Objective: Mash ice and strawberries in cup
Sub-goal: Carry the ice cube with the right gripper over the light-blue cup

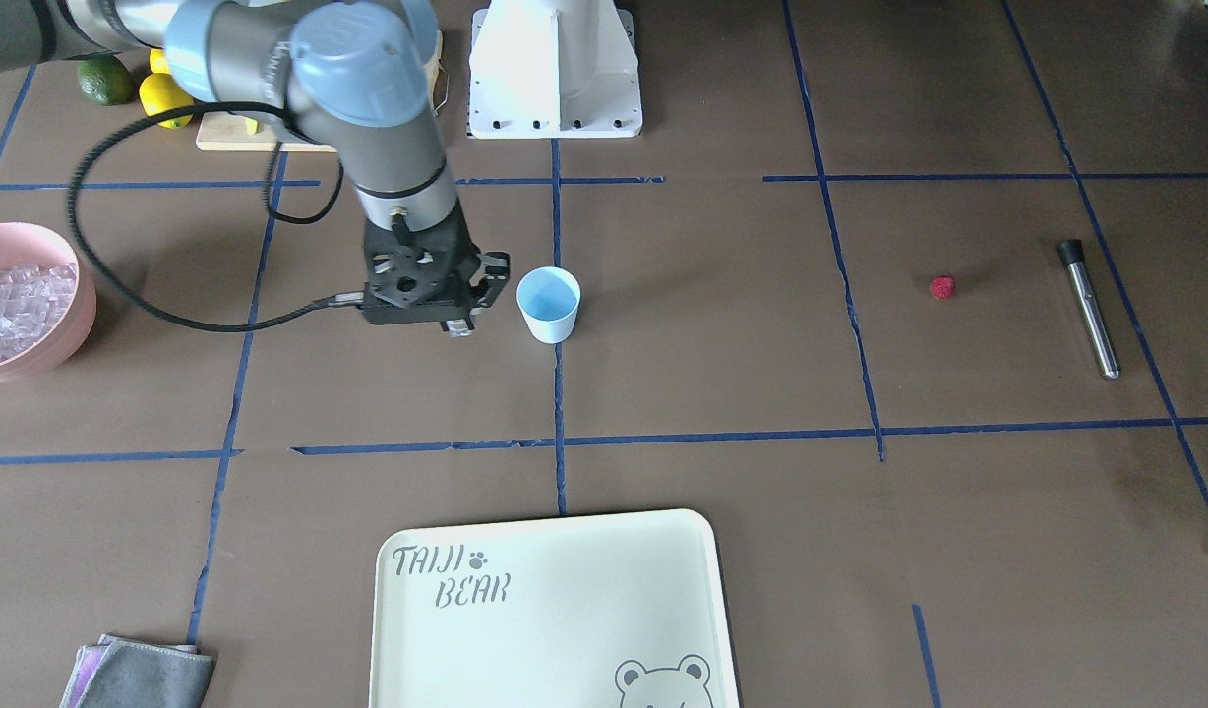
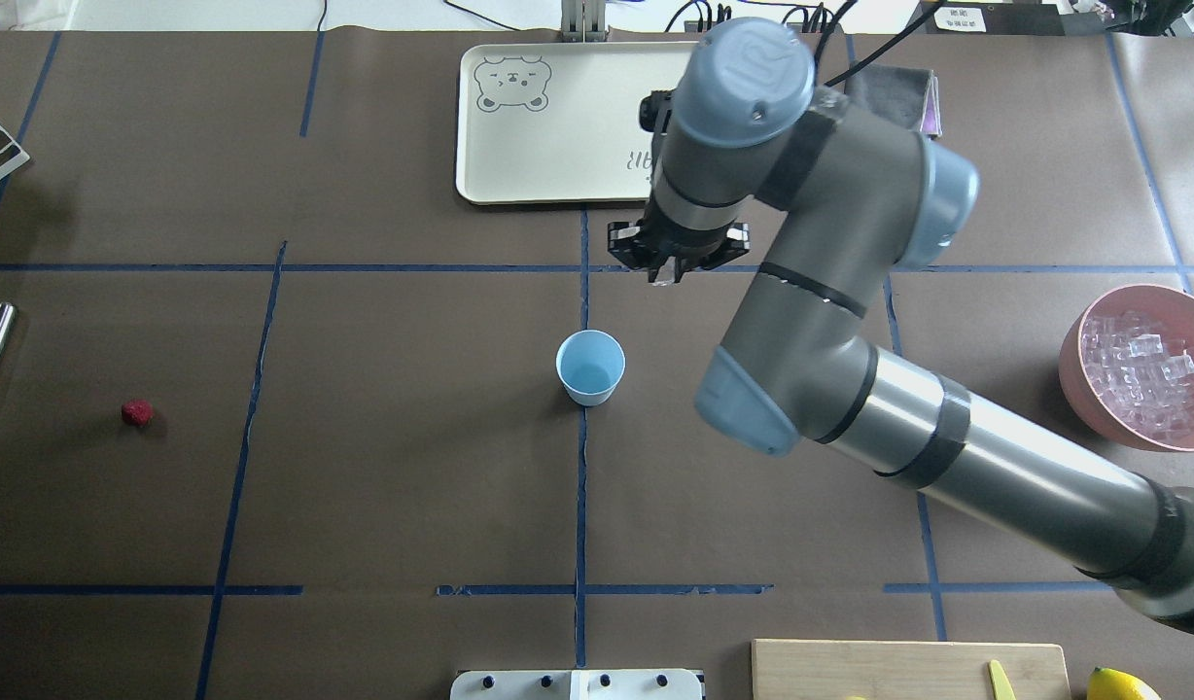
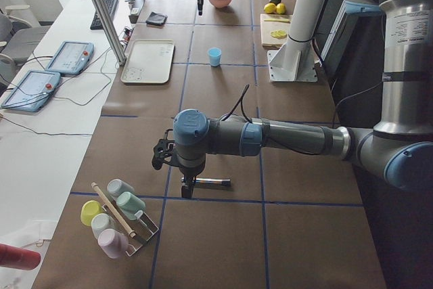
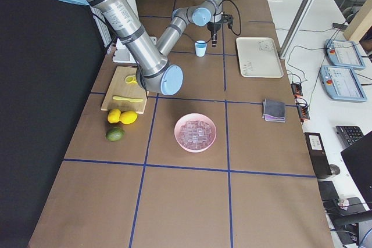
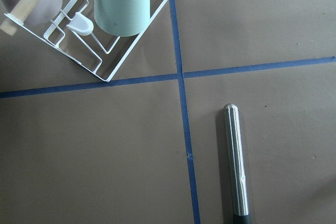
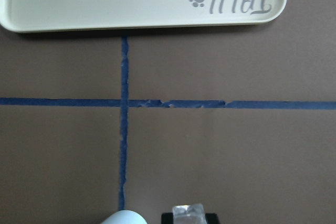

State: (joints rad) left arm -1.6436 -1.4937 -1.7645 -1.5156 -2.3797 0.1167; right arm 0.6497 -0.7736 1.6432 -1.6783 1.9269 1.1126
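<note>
Closest to my base, on my right, a wooden cutting board (image 2: 898,671) lies at the near edge of the table (image 2: 412,486), with a lemon (image 2: 1122,685) just beside it. A little further out on my left, the strawberry (image 2: 137,412) sits alone on the table, well apart from the cup.

Just beyond the berry lies a steel rod (image 1: 1089,310) with a dark cap. My left end effector (image 3: 186,191) hangs pointing down over the bare end. It shows only from the side, so I cannot tell how wide its fingers stand, but they do not touch the rod.

Far out on my right, at about the same depth, the pink bowl (image 2: 1071,365) holds a heap of ice (image 2: 1141,374). In the middle of the table the cup (image 2: 590,367) stands upright on a blue tape line.

My right end effector (image 1: 458,326) hovers off the table just beside the cup, on its right and a little toward the tray, not over its mouth. Its fingers are closed narrowly on one clear ice cube (image 6: 188,212), pinched between the tips.

At the far edge lies the cream tray (image 2: 558,126) with a bear print, and a folded grey cloth (image 1: 142,678) lies to its right.
</note>
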